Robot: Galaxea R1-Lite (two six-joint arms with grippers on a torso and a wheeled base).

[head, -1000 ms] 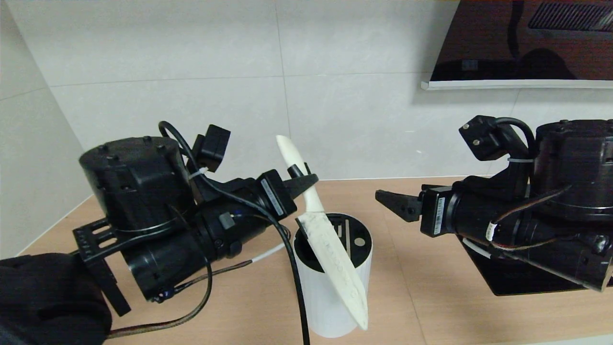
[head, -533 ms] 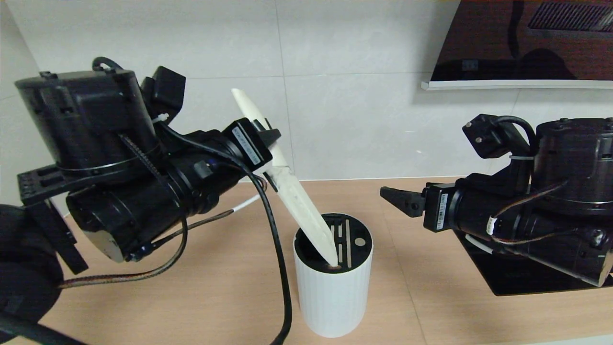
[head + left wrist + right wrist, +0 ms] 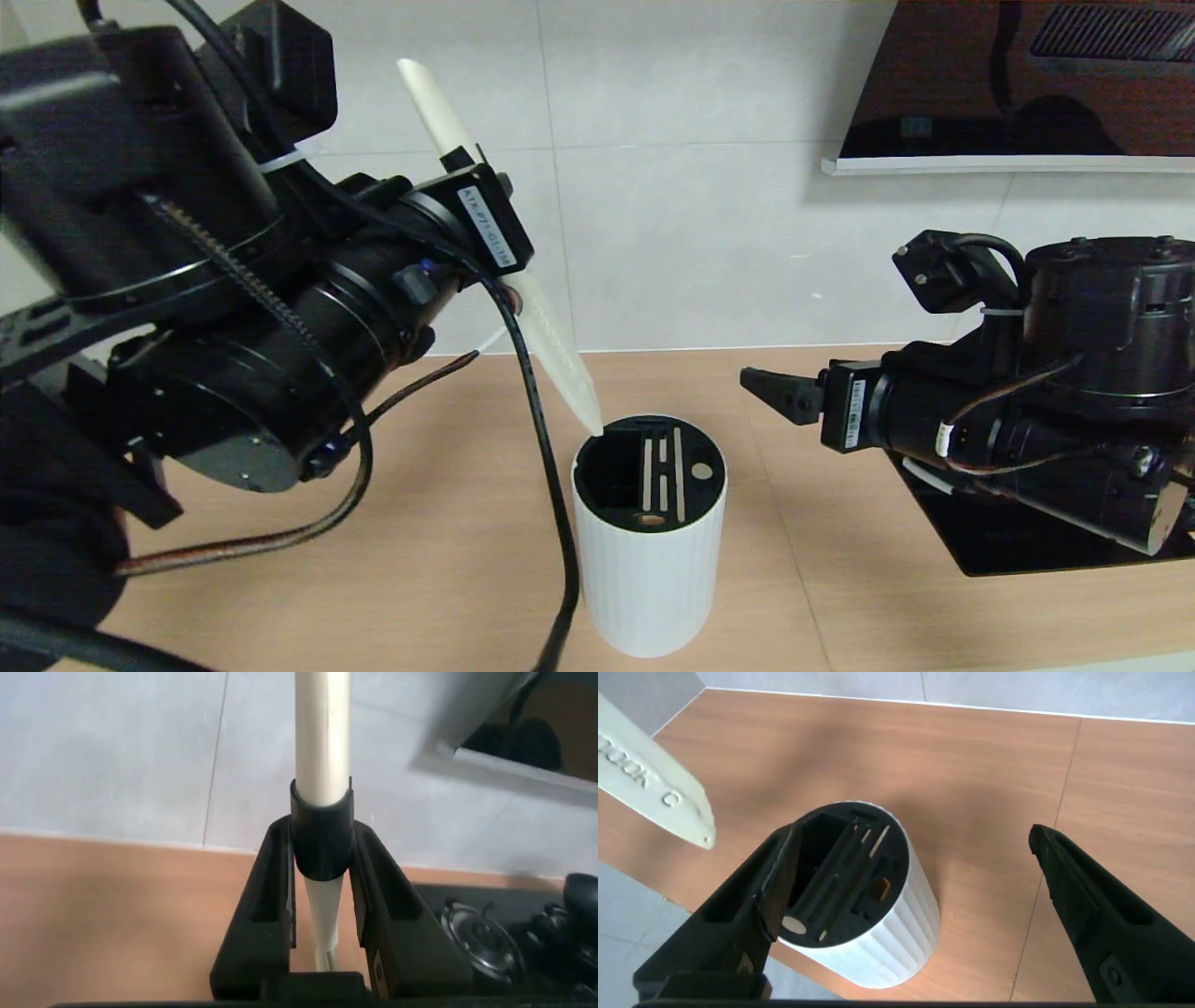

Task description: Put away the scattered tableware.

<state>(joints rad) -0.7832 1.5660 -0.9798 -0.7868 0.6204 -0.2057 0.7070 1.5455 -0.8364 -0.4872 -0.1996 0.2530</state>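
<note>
Left gripper (image 3: 471,177) clamps the white knife (image 3: 560,364) by its handle, blade tilted down, tip just over the rim of the slotted holder (image 3: 649,560) near the front edge of the counter (image 3: 448,569), likely to line up a slot. Right gripper (image 3: 761,385) hangs beside the holder, jaws apart, empty.

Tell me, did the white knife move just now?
Yes. The knife went up and leftward: earlier its tip was in front of the white holder, now it hangs by the holder's back rim, in the left gripper.
</note>
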